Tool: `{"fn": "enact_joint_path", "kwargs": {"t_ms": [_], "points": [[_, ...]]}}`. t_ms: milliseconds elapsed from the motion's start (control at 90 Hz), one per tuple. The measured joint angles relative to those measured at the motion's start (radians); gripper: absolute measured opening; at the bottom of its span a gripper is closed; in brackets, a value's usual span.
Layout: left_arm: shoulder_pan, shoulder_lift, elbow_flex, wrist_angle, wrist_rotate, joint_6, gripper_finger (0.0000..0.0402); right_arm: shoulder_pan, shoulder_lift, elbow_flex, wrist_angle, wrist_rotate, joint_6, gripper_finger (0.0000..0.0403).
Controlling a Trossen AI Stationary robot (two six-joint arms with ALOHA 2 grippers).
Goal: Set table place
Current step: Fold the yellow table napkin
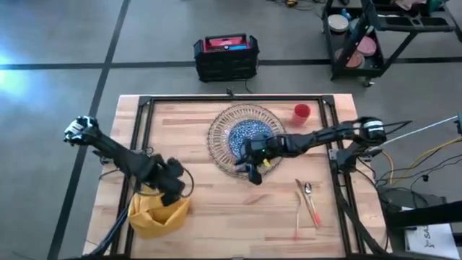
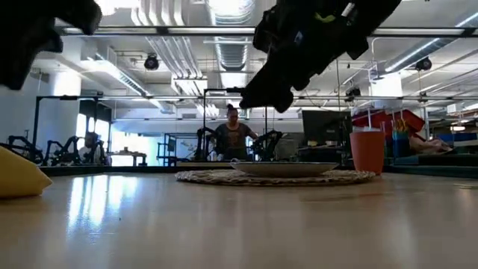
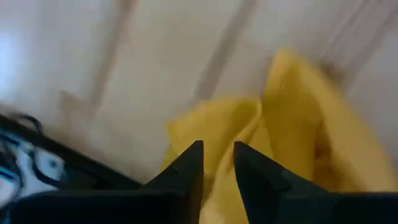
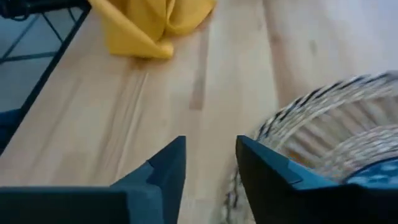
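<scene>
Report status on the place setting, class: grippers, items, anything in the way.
Left gripper over yellow napkin, fingers slightly apart, empty. Right gripper open above plate rim. Blue plate on woven placemat, cup beside, cutlery loose. Nothing blocking.

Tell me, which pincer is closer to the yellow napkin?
Left. The left pincer hangs right over the yellow napkin; the right pincer is off by the woven placemat.

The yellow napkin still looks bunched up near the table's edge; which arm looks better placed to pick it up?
Probably the left. Its tool hangs right over the yellow napkin, fingers slightly apart. The right tool is over by the plate's rim, farther away.
</scene>
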Motion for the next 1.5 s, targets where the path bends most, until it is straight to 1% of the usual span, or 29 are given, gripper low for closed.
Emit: {"fn": "enact_joint_path", "kwargs": {"t_ms": [56,233,367,444,611,756,878,944,1000,1056,1111,1200,1233,1367,1422,1500], "points": [[0.001,0.024,-0.013,0.021,0.051,0.05,0.0103,0.007,0.02,0.004,-0.002,0.0,0.007,0.0145],[0.008,0.076,-0.017,0.106,0.116,0.198,0.0157,0.018,0.057,0.016,0.001,0.0,0.006,0.016],[0.031,0.096,-0.022,0.119,0.176,0.239,0.0195,0.018,0.061,0.017,0.001,-0.015,-0.008,0.0165],[0.049,0.097,-0.034,0.117,0.182,0.252,0.0212,0.018,0.061,0.017,0.001,-0.02,-0.018,0.0163],[0.088,0.093,-0.089,0.114,0.193,0.291,0.0233,0.024,0.06,0.015,0.002,-0.022,-0.021,0.0154],[0.103,0.092,-0.149,0.114,0.268,0.298,0.0234,0.033,0.061,0.004,0.0,-0.023,-0.019,0.0148],[0.103,0.091,-0.178,0.132,0.35,0.295,0.0217,0.037,0.06,-0.001,0.0,-0.025,-0.014,0.0144],[0.103,0.091,-0.177,0.152,0.384,0.285,0.0198,0.038,0.06,-0.003,0.001,-0.025,-0.008,0.0141],[0.101,0.09,-0.169,0.157,0.389,0.277,0.0175,0.038,0.06,-0.004,0.0,-0.025,-0.006,0.0138],[0.101,0.088,-0.154,0.163,0.39,0.275,0.0146,0.037,0.06,-0.004,0.0,-0.023,-0.006,0.0135],[0.102,0.088,-0.14,0.175,0.39,0.276,0.0107,0.037,0.06,-0.004,0.001,-0.022,-0.006,0.0131],[0.102,0.088,-0.115,0.173,0.388,0.285,0.0032,0.037,0.06,-0.004,0.001,-0.022,-0.003,0.0124],[0.103,0.088,-0.104,0.175,0.388,0.286,0.0017,0.037,0.06,-0.004,0.001,-0.021,0.001,0.0121],[0.102,0.088,-0.053,0.173,0.351,0.273,0.0004,0.037,0.06,-0.004,0.001,-0.019,0.004,0.0104],[0.101,0.088,-0.02,0.152,0.31,0.264,0.0002,0.037,0.06,-0.004,0.0,-0.019,0.005,0.0096],[0.101,0.088,0.048,0.072,0.246,0.259,0.0001,0.037,0.06,-0.004,0.001,-0.018,0.003,0.0085]]}}
